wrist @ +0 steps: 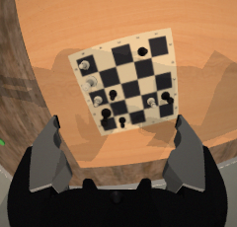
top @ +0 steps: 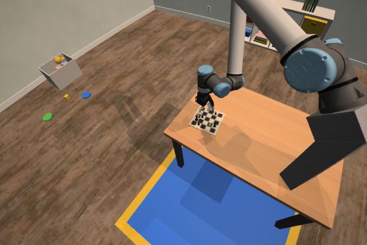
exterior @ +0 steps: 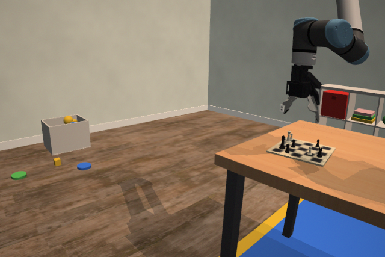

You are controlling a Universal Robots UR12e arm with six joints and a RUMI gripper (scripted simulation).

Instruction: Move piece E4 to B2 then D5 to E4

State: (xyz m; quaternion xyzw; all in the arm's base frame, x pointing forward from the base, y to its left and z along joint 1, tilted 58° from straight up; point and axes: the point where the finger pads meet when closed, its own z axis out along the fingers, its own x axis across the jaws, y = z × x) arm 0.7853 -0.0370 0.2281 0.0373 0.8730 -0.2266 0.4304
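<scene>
My gripper (exterior: 299, 109) hangs wide open and empty, high above the chessboard (wrist: 129, 82). Can't read the edge labels, so the E4 piece is somewhere in that crowded 8 o'clock corner. Risk: descending crooked and toppling neighbours.

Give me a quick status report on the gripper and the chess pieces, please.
Black two-jaw gripper open, empty, hovering above the checkered chessboard. Small black and white chess pieces all upright on squares, none lifted. Nothing blocking the descent.
</scene>
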